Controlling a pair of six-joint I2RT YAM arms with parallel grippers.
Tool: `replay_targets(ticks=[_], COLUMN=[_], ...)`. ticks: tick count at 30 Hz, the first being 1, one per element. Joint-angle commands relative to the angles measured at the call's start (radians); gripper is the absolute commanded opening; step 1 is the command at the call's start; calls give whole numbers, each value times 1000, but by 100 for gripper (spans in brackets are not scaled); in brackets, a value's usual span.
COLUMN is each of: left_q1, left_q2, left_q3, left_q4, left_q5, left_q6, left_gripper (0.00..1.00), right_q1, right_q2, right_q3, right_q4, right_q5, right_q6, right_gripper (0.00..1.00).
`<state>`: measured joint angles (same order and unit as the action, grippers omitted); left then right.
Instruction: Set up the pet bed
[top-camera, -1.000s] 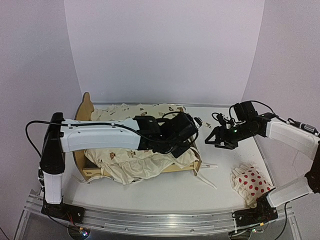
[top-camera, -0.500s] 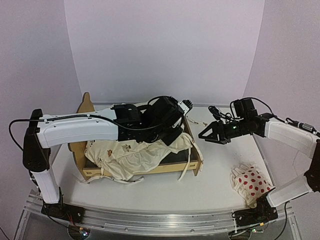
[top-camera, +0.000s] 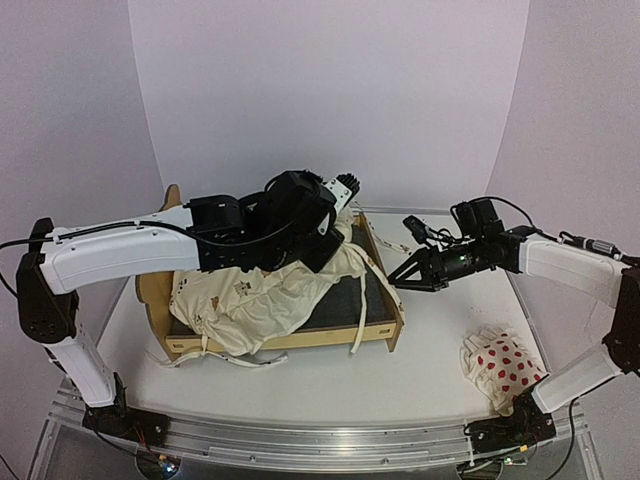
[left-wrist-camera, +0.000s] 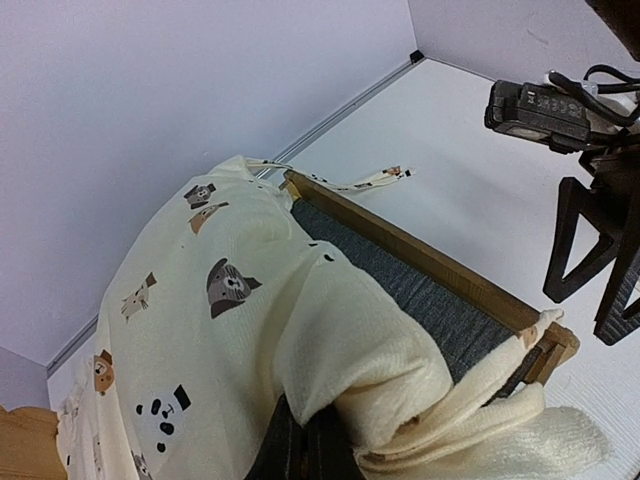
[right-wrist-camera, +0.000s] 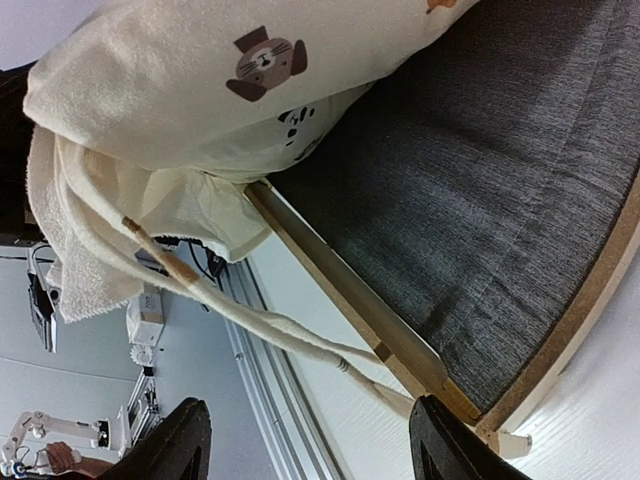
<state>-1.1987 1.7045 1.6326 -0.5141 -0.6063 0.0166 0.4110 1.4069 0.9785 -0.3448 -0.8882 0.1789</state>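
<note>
The pet bed (top-camera: 300, 341) stands mid-table, a plywood frame with a dark grey base (top-camera: 345, 300). A cream animal-print cushion (top-camera: 250, 300) covers the bed's left part, and one end is lifted. My left gripper (top-camera: 332, 238) is shut on that raised end; in the left wrist view its fingers (left-wrist-camera: 300, 452) pinch a fold of the cushion (left-wrist-camera: 250, 320) above the bed's side rail (left-wrist-camera: 420, 255). My right gripper (top-camera: 402, 277) is open, with nothing in it, just off the bed's right end. In the right wrist view the right gripper (right-wrist-camera: 320, 450) faces the rail (right-wrist-camera: 350, 300) and the hanging ties (right-wrist-camera: 250, 325).
A small white pillow with red dots (top-camera: 505, 365) lies at the front right, near the right arm's base. Loose cushion ties (top-camera: 358, 335) hang over the bed's front rail. The white backdrop wall (top-camera: 330, 100) stands close behind the bed.
My left gripper has risen and pulled back to the left with the cushion's end, uncovering the grey base on the right. The right gripper has moved left toward the bed's end.
</note>
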Motion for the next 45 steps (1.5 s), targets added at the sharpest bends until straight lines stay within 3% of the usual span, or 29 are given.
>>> replay_targets(ticks=[1, 8, 13, 18, 21, 25, 33, 45], left_q1=[10, 16, 19, 22, 25, 26, 27, 27], left_q2=[-70, -95, -119, -149, -172, -204, -259, -317], left_q3=[-22, -46, -70, -92, -115, -151, -203, -262], left_q4=[48, 56, 60, 59, 59, 59, 57, 61], left_q5=[-42, -37, -37, -43, -44, -46, -46, -49], left_q6=[-7, -8, -34, -40, -46, -58, -72, -87], left_gripper=[0, 0, 0, 0, 0, 0, 0, 0], right_q1=[9, 42, 86, 112, 132, 175, 262, 289], right_q2=[36, 96, 131, 142, 143, 152, 171, 232], right_q3=[51, 100, 129, 151, 164, 189, 221, 209], right_q4=[24, 23, 21, 21, 22, 23, 73, 267], right_q5=[-98, -78, -34, 7, 41, 101, 194, 267], right_q6=[-51, -68, -91, -88, -81, -59, -20, 48], right_gripper=[69, 69, 63, 39, 13, 0, 0, 0])
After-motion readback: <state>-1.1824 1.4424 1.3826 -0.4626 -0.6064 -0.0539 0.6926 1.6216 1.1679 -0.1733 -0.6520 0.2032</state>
